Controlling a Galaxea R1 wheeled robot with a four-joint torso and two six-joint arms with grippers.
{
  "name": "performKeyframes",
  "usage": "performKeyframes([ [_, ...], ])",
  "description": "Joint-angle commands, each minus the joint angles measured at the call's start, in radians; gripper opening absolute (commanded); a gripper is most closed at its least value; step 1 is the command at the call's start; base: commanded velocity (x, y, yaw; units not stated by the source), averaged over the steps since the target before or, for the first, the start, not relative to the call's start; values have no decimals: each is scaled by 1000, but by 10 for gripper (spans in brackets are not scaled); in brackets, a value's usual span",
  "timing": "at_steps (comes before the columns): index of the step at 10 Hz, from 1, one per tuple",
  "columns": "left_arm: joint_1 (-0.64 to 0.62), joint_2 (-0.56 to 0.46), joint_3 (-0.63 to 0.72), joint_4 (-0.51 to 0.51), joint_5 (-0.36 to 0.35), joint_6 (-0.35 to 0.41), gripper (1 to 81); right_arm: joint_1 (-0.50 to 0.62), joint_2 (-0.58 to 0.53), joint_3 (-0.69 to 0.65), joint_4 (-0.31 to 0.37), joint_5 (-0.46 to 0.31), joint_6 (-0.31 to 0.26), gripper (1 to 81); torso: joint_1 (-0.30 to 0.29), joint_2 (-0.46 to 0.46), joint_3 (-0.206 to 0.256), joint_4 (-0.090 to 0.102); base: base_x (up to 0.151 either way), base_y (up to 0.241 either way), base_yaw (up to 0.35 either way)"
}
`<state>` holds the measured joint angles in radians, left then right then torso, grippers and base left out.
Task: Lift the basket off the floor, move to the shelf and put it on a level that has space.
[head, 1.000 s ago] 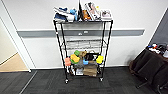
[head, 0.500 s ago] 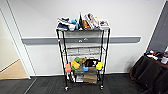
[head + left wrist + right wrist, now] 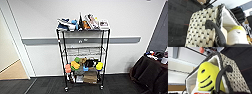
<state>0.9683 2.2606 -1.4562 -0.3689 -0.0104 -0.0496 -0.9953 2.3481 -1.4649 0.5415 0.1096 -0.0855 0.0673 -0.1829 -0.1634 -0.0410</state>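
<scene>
The shelf (image 3: 82, 60) stands against the white wall straight ahead, on the dark carpet floor (image 3: 125, 85). Its middle level (image 3: 83, 51) is a bare silvery wire grid. The top tier (image 3: 82, 25) carries books and other items, and a lower tier (image 3: 82, 66) holds colourful blocks. The basket (image 3: 201, 32) hangs close under both wrists above the carpet, with a yellow plush toy (image 3: 206, 75) inside it. My left gripper (image 3: 226, 45) is shut on one dark handle (image 3: 214, 28). The other handle (image 3: 221, 74) runs up into my right gripper (image 3: 217, 92), which is shut on it.
A brown cardboard box (image 3: 90, 76) sits on the rack's bottom tier. A doorway with a tan wooden floor (image 3: 11, 71) opens at the left. Dark furniture with clutter on it (image 3: 150, 72) stands at the right. Carpet lies open in front of the rack.
The whole head picture has shifted as the camera moved. The rack now sits slightly lower in it, and the dark furniture still shows at the right.
</scene>
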Motion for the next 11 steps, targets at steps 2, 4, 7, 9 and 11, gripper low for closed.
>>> performKeyframes([
  [2, -76, -28, 111, 100, -60, 13, 10, 89, -25, 92, -28, -50, 3, 10, 0, 0, 0, 0, 0, 0, 0],
  [4, -75, -27, 115, 105, -60, 13, 10, 88, -25, 103, -29, -47, 3, 10, 0, 0, 0, 0, 0, 0, 0],
  [7, -76, -24, 115, 108, -60, 13, 10, 88, -24, 101, -31, -47, 3, 10, 0, -1, 0, 0, 25, 0, 0],
  [9, -76, -22, 115, 108, -60, 13, 10, 88, -22, 103, -31, -45, 3, 10, -3, -2, 1, 0, 95, 0, 0],
  [11, -76, -22, 116, 108, -60, 13, 10, 85, -22, 104, -32, -45, 3, 10, -2, -2, 1, 0, 110, 0, 0],
])
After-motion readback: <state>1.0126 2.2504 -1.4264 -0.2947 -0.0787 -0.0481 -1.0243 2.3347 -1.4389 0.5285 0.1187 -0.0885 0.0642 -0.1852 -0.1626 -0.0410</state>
